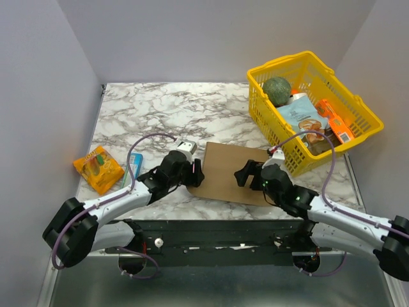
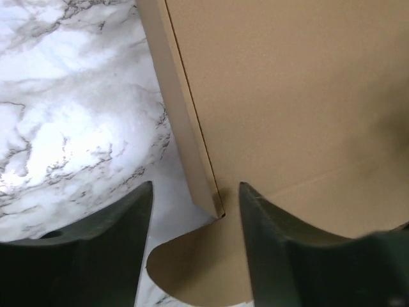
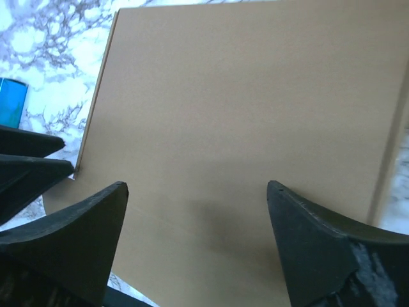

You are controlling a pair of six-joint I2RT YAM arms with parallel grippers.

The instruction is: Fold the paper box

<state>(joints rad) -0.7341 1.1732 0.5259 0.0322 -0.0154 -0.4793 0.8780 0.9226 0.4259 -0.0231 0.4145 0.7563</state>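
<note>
**Item 1. Paper box** (image 1: 229, 171). Plain brown cardboard, unprinted. It lies mostly flat on the marble tabletop (image 1: 160, 115), at lower centre of the overhead frame, by the near edge and between the two arms. Its upper right corner sits just beside the yellow basket (image 1: 281, 61). In the left wrist view, a narrow side wall runs down from the closed lid's left edge to the tabletop. The wall ends at a corner low in the frame, and a rounded tab shows below that corner.

**Item 2. Left pincer** (image 2: 196, 192). Released, with the jaws apart and straddling the end of the side wall. Marble shows between the left finger and the wall, and bare cardboard shows between the wall and the right finger. Neither finger is seen touching the wall.

**Item 3. Right pincer** (image 3: 197, 187). Released, with the jaws spread wide above the flat panel and grasping nothing. In the overhead frame it is at the right side of the box.

**Item 4. Yellow basket.** Plastic lattice, upper right of the overhead frame. It holds a green round item (image 1: 277, 89), a blue-and-white pouch (image 1: 300, 118) and an orange packet (image 1: 335, 126).

**Item 5. Orange snack pack** (image 1: 98, 167). It lies on the tabletop at the left of the overhead frame. A blue-green carton (image 1: 135, 165) lies just to its right, close to the left arm.
</note>
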